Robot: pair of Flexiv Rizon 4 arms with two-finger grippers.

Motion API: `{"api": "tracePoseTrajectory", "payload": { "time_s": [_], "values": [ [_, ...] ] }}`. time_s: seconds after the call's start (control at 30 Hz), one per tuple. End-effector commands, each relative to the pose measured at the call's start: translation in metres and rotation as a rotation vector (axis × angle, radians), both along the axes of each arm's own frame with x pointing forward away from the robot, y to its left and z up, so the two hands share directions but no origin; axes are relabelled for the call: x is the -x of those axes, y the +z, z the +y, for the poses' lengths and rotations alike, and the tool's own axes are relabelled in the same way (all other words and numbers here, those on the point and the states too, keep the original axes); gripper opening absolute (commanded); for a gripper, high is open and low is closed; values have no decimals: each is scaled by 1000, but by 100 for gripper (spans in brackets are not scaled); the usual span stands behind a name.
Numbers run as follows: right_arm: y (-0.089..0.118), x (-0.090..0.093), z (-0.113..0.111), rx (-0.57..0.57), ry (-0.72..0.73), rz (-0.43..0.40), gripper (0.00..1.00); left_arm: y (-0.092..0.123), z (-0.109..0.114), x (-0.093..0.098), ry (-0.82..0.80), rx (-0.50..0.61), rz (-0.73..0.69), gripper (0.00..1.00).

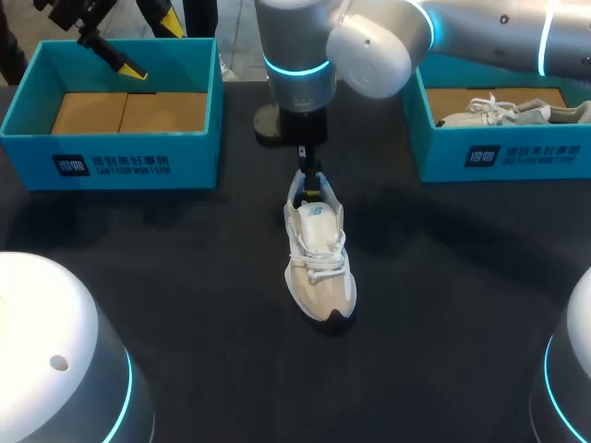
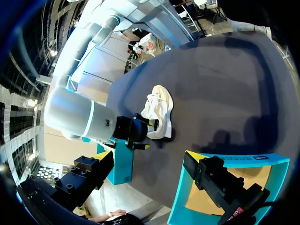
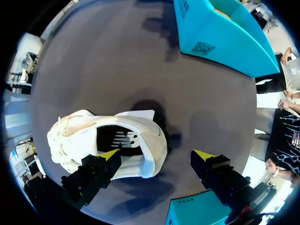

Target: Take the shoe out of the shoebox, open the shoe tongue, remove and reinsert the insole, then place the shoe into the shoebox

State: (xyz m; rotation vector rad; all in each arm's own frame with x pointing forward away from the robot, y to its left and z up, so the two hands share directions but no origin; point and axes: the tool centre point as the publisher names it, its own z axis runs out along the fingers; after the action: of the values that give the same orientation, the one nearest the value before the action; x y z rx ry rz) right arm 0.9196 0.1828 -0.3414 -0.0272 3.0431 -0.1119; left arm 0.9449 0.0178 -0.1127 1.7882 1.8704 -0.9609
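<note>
— So, where was the shoe?
— On the worktop, under the right tool, spread wide, one fingertip over its heel opening. Descending so, it might have pinched the collar, not the insole, and tipped the shoe.

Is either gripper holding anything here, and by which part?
Nothing is held. The right gripper is open at the shoe's heel; the left gripper is open above a shoebox.
</note>
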Motion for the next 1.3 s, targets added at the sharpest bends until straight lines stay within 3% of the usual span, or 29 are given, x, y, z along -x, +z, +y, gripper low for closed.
{"api": "tracePoseTrajectory", "payload": {
  "time_s": [0.03, 0.27, 0.53, 1.07, 1.3],
  "values": [
    [-11, -7, -1, 2, 4, 14, 100, 0, 0, 1, 2, -3, -3, 100],
    [-23, -13, -2, 0, 12, 21, 97, 0, 0, 1, 2, -3, -3, 100],
    [-31, -17, 2, -10, 22, 30, 79, 0, 0, 1, 2, -3, -3, 100],
    [-41, -16, 3, 1, 2, 34, 59, 0, 0, 1, 2, -3, -3, 100],
    [-46, -15, 4, 9, -8, 47, 39, 0, 0, 1, 2, -3, -3, 100]
  ]
}}
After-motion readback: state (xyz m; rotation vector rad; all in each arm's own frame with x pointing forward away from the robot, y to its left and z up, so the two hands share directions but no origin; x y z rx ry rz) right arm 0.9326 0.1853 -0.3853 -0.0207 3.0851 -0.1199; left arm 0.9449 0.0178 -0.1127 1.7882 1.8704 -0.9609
